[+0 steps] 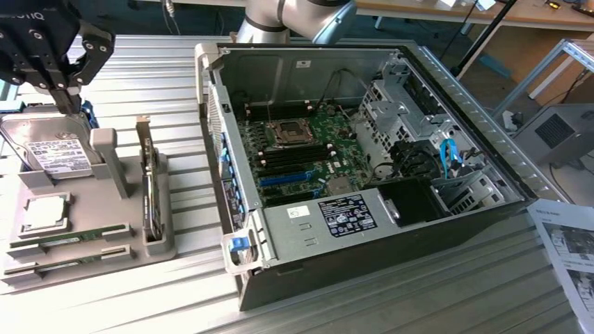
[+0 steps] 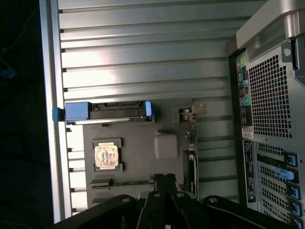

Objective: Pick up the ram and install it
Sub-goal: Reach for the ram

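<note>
Handling comes first: we judge the ram (image 1: 69, 236) to be light, stiff and thin, a bare circuit board that tolerates neither bending nor a hard squeeze on its chips. Its flat faces are smooth, so a grip across the two faces near the middle of the upper long edge looks safest to us, keeping the contact edge untouched and the stick balanced. It lies on its long edge in a slot at the near end of the grey holder (image 1: 125, 261) on the ribbed tabletop (image 1: 167, 76), with a second stick (image 1: 55, 265) in the slot just beside it and the square processor (image 1: 44, 212) close behind.

The pincer (image 1: 65, 101) hangs over the far end of that holder, above the hard drive (image 1: 58, 152), pointing down. We see its fingers (image 2: 164, 183) pressed together with nothing between them. In the wrist view they point down at the holder from above. The pincer is well apart from the ram, and it touches nothing we can see.
</note>
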You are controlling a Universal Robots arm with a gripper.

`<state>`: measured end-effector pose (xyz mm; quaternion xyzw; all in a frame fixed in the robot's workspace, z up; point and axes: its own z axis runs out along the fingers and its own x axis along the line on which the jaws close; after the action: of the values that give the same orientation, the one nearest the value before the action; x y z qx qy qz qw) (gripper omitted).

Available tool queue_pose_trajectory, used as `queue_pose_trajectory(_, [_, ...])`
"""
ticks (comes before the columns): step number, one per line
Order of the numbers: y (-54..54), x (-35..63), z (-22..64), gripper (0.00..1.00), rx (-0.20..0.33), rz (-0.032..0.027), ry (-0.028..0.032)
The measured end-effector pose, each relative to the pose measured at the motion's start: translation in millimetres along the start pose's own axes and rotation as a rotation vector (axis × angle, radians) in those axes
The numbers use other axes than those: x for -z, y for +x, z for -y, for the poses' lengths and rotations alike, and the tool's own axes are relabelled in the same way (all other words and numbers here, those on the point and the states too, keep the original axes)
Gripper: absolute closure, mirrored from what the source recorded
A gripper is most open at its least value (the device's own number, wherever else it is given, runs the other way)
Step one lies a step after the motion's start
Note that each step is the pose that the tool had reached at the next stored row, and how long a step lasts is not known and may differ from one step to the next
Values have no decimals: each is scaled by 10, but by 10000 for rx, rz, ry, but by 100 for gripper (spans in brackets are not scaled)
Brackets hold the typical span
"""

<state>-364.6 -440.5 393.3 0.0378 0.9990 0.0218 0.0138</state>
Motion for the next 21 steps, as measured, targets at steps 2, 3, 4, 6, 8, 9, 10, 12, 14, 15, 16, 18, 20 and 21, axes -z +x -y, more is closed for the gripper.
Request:
queue_pose_trajectory(2, [-1, 2, 31, 89, -1, 0, 0])
queue_pose_trajectory(3, [-1, 2, 45, 89, 0, 0, 0])
queue_pose_trajectory(4, [2, 2, 57, 89, 0, 0, 0])
queue_pose_trajectory(6, [15, 4, 77, 89, -1, 0, 0])
queue_pose_trajectory(8, [33, 5, 93, 89, -1, 0, 0])
queue_pose_trajectory(9, [39, 6, 98, 89, 0, -1, 1])
queue_pose_trajectory(10, [39, 6, 98, 89, 0, 0, 0])
queue_pose_trajectory(12, [39, 6, 98, 89, 0, 0, 0])
queue_pose_trajectory(14, [39, 6, 98, 89, 0, 0, 0])
queue_pose_trajectory(15, [42, 6, 98, 89, 0, 0, 1])
queue_pose_trajectory(16, [49, 6, 99, 89, -1, 0, 1])
queue_pose_trajectory(18, [65, 6, 100, 89, 0, 0, 0])
queue_pose_trajectory(20, [80, 7, 101, 89, 0, 0, 0])
queue_pose_trajectory(21, [87, 7, 102, 89, 0, 0, 0])
